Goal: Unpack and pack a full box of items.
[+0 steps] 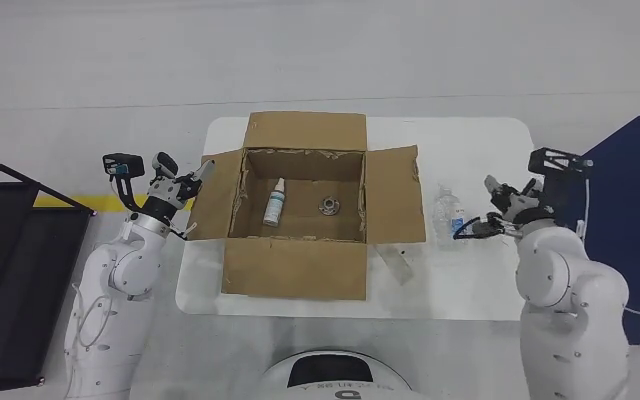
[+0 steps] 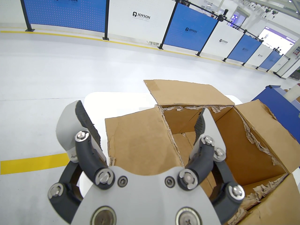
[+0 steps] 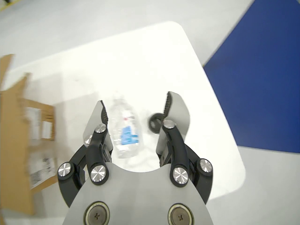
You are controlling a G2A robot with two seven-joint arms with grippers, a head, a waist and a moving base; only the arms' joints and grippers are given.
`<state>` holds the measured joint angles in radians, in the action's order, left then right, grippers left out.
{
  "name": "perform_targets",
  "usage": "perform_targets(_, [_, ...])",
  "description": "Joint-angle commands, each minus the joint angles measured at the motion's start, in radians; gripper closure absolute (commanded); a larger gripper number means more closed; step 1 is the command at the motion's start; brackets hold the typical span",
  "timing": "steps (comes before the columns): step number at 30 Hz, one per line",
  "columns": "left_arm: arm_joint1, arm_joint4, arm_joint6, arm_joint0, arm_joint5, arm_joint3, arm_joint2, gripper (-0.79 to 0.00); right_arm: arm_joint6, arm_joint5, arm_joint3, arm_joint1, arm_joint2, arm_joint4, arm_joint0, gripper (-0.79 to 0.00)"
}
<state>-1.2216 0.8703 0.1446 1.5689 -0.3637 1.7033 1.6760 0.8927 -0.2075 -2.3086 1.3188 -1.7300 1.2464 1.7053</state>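
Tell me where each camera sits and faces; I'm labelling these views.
Top view: above the arms, looking down on table and open box; both arms show.
Left wrist view: on the left wrist, facing the box's open top; left hand open.
Right wrist view: on the right wrist, looking down at the clear bottle; right hand open.
All three show the box.

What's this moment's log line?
box open | spray bottle, round part inside | water bottle on table | left gripper, right gripper open, empty
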Motion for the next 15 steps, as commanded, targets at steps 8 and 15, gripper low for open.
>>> perform_targets(8, [0.0,0.0,0.0,0.0,0.0,0.0,0.0,-0.785,-0.058,0.217,-0.035,-0.004,0.186,-0.041,-0.024,-0.785])
perform_targets(15, [0.0,0.0,0.0,0.0,0.0,0.0,0.0,-0.785,-0.058,0.217,-0.035,-0.004,0.186,-0.041,-0.024,-0.785])
